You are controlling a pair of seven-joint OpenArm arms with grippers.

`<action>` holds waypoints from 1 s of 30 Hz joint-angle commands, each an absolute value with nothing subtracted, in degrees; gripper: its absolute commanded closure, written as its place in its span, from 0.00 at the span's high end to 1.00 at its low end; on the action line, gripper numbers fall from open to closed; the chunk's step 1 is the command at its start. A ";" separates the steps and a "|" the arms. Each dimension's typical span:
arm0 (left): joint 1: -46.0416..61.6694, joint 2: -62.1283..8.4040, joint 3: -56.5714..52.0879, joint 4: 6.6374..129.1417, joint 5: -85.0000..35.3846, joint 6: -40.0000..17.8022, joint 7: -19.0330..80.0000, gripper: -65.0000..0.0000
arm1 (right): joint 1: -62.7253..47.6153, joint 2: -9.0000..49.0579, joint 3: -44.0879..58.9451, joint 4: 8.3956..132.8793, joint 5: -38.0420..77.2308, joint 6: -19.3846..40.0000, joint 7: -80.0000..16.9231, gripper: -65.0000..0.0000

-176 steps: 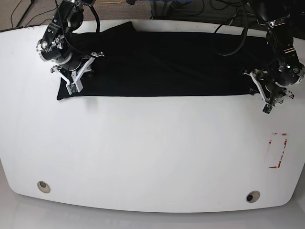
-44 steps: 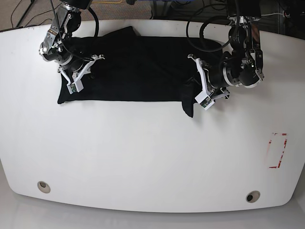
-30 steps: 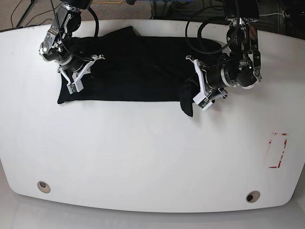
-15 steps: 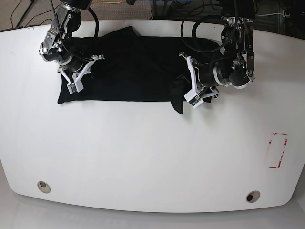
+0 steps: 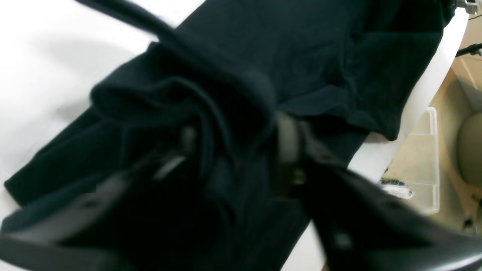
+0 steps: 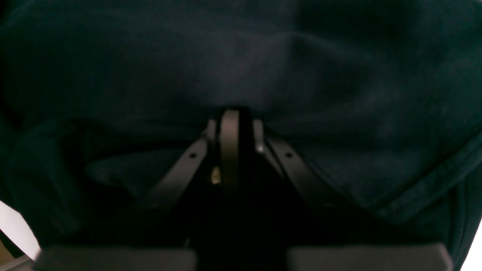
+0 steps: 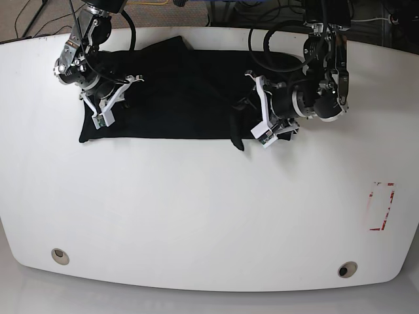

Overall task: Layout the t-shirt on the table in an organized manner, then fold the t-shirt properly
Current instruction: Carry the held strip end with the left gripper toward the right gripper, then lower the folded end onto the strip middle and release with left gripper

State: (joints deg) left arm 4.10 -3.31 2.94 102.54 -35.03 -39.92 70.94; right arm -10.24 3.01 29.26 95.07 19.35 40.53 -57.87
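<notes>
One black t-shirt (image 7: pixel 177 91) lies along the far side of the white desk (image 7: pixel 196 216), its right end now carried further inward than a second ago, a fold half made. Of two grippers, the left gripper (image 7: pixel 260 111) has parted its fingers around bunched cloth, apparently releasing; the right gripper (image 7: pixel 105 104) stays clamped on the shirt's other end.

Robot lab: white table (image 7: pixel 196 216), floor cables (image 7: pixel 275 10)
</notes>
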 commanded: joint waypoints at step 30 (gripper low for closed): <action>-9.01 -9.45 -13.23 100.70 -46.11 -40.00 77.67 0.51 | -9.45 1.98 29.23 95.08 16.66 40.00 -60.09 0.06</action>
